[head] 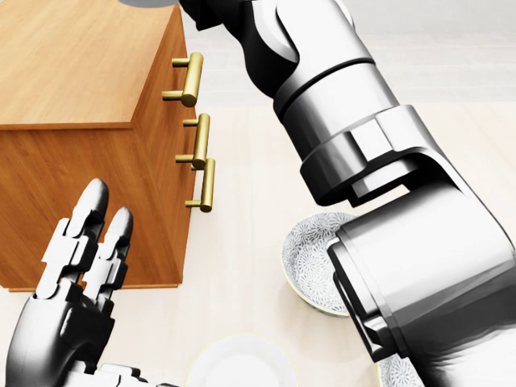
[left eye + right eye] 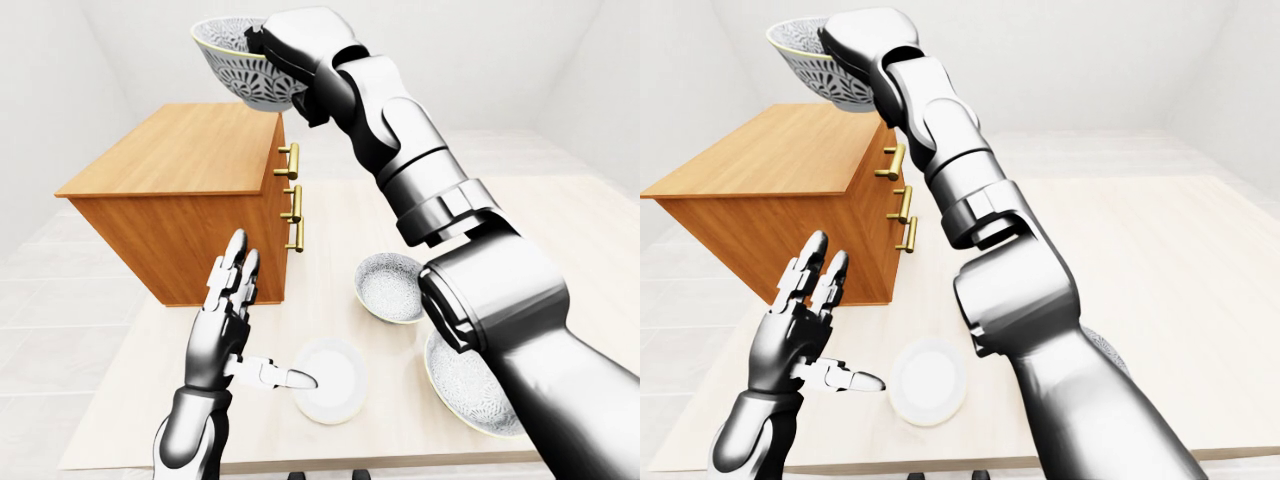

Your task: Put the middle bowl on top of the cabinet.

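Observation:
My right hand [image 2: 266, 45] is shut on the rim of the middle bowl [image 2: 236, 66], a grey patterned bowl. It holds the bowl tilted in the air above the right edge of the wooden cabinet's top [image 2: 185, 150], clear of the wood. In the head view only a sliver of the bowl [image 1: 150, 2] shows at the top edge. My left hand [image 2: 240, 300] stands open and upright, empty, below the cabinet's drawer side with the thumb pointing right.
On the pale table [image 2: 335, 225] lie a small patterned bowl [image 2: 388, 287], a larger bowl [image 2: 462, 388] partly behind my right forearm, and a white plate [image 2: 330, 380]. Brass handles [image 2: 291, 192] stick out of the cabinet's right face.

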